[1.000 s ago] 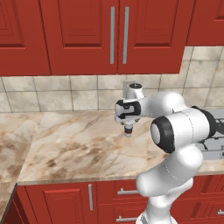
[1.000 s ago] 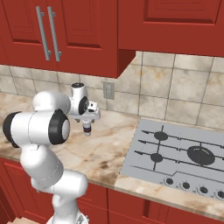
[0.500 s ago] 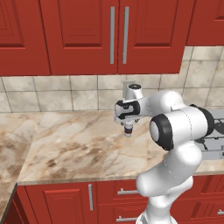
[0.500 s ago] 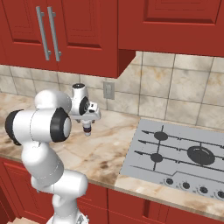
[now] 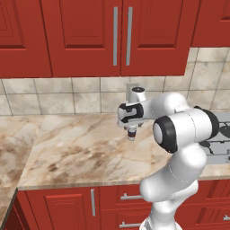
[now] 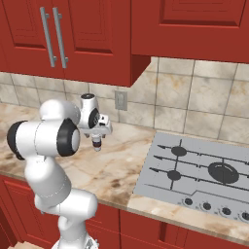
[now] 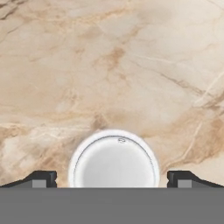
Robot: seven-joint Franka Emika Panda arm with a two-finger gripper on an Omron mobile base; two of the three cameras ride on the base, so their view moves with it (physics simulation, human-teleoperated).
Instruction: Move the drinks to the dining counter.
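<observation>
Gripper (image 7: 113,178) pointing straight down, jaws spread wide, a dark fingertip (image 7: 41,178) on either side of a round white top. That top belongs to the small white container (image 7: 113,164), seen from directly above in the hand view; clear gaps between it and each tip, so nothing is held.

From the base views the hand (image 5: 131,117) hovers over the marble worktop (image 5: 81,152), toward its back edge near the tiled wall (image 5: 58,96). The container with its dark band (image 5: 131,134) sits right under the hand, roughly mid-depth on the worktop. Hob (image 6: 204,170) is off to the robot's right, red cabinets (image 5: 103,36) above.

Step in hand, by my reading: lining up on the first drink, grasp not yet made. Next move calls for a straight descent until the tips flank the container's body, then a close. Tall bottle and the dining counter not spotted from here.
</observation>
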